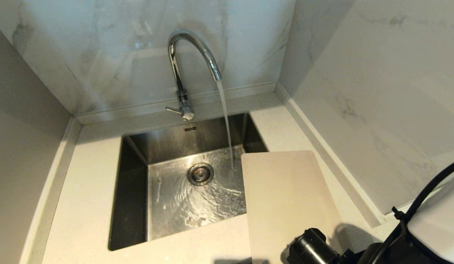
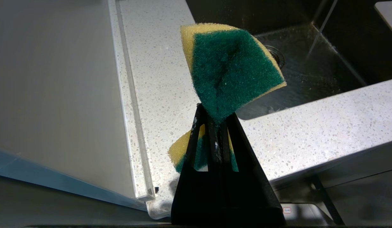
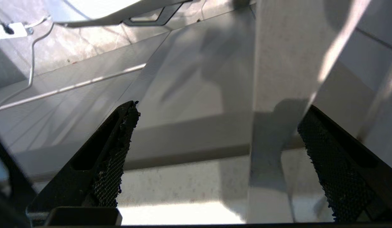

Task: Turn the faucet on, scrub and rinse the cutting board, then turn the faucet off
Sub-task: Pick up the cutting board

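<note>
The chrome faucet (image 1: 192, 55) arches over the steel sink (image 1: 133, 190), and water (image 1: 225, 121) runs from its spout into the basin. Its thin lever (image 1: 174, 110) sticks out near the base. The cream-white cutting board (image 1: 285, 198) lies flat on the counter right of the sink, one long edge overhanging the basin. My right arm (image 1: 311, 247) sits at the board's near end. In the right wrist view my right gripper (image 3: 219, 109) is open wide with nothing between its fingers. My left gripper (image 2: 216, 117) is shut on a green-and-yellow sponge (image 2: 234, 69), held off the counter's near left edge.
Speckled white counter (image 1: 87, 205) surrounds the sink on all sides. Marble walls close in behind it and on the right (image 1: 377, 91), and a grey panel (image 1: 21, 146) stands on the left. The drain (image 1: 200, 173) lies mid-basin. A black cable (image 1: 425, 194) runs along my right arm.
</note>
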